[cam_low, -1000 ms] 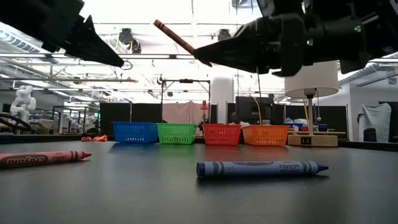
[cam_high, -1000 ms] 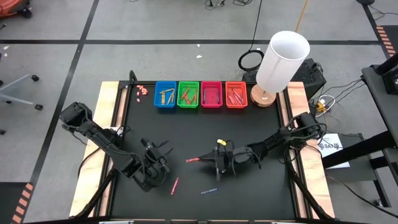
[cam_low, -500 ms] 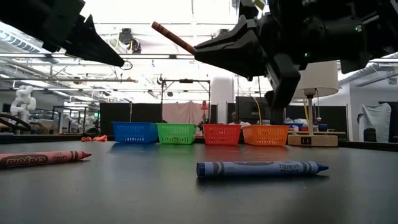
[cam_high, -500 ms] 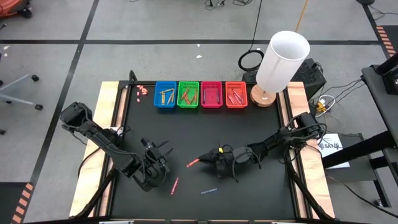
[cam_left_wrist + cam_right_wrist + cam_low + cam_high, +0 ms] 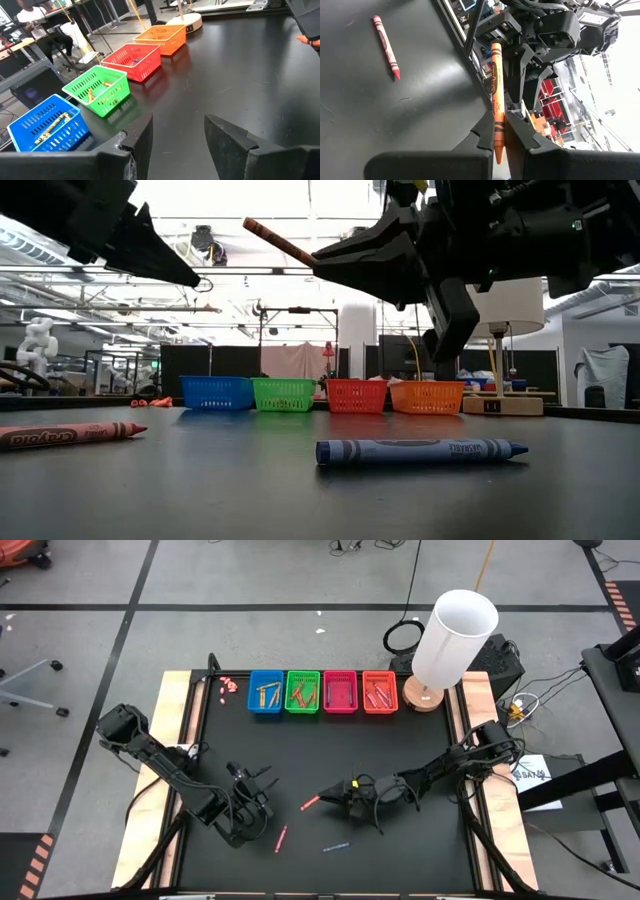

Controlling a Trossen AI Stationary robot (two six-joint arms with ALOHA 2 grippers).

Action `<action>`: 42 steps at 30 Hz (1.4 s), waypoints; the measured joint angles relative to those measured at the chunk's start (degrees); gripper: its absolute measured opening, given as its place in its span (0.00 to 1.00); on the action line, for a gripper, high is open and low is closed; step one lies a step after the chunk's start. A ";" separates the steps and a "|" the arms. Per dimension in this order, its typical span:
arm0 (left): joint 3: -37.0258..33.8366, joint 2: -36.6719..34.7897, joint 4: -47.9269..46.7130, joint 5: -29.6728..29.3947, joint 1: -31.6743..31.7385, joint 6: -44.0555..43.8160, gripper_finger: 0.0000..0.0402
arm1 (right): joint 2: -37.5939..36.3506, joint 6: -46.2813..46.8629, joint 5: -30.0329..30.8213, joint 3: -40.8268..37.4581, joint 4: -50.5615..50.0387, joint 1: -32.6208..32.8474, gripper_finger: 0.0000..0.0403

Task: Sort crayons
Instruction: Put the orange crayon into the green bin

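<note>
My right gripper [image 5: 327, 797] hovers over the table's middle, shut on an orange crayon [image 5: 494, 75] that sticks out past its fingertips [image 5: 280, 238]. A red crayon [image 5: 281, 838] and a blue crayon [image 5: 336, 846] lie flat on the black table near its front. At the front left my left gripper [image 5: 177, 135] stays open above the table with nothing between its fingers. The blue [image 5: 265, 692], green [image 5: 302, 692], pink [image 5: 340, 692] and orange [image 5: 379, 692] baskets stand in a row at the far edge, with crayons in them. My right gripper pinches the orange crayon's near end [image 5: 496, 131] between its two fingers. The fingers reach in level from the table's right and lie along the crayon. Most of the crayon juts beyond the fingertips toward the table's left, slanting upward, lifted clear of the table.
A lamp with a white shade [image 5: 455, 635] stands on a wooden base at the back right corner. Small pinkish bits [image 5: 228, 685] lie left of the blue basket. Bare black table spreads between the baskets and the arms.
My right gripper has rolled about its own pointing line while staying in place; the orange crayon stays pinched and clear of the table.
</note>
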 joint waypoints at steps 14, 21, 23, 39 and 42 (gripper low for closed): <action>-0.01 0.00 -0.07 0.43 0.01 0.00 0.44 | 0.00 -0.02 0.00 0.00 -0.22 0.02 0.02; 0.00 0.00 -0.31 0.43 0.00 0.07 0.44 | 0.00 6.45 -0.04 0.02 -1.80 0.02 0.02; 0.00 0.00 -0.31 0.40 0.00 0.07 0.44 | 0.00 8.24 -0.02 0.02 -1.92 0.02 0.02; 0.00 0.00 -0.02 0.38 0.00 -0.46 0.44 | 0.00 42.30 -0.03 0.02 -0.75 0.02 0.02; 0.00 0.00 0.04 0.38 0.01 -0.48 0.44 | 0.00 51.95 -0.01 0.02 -0.44 0.03 0.02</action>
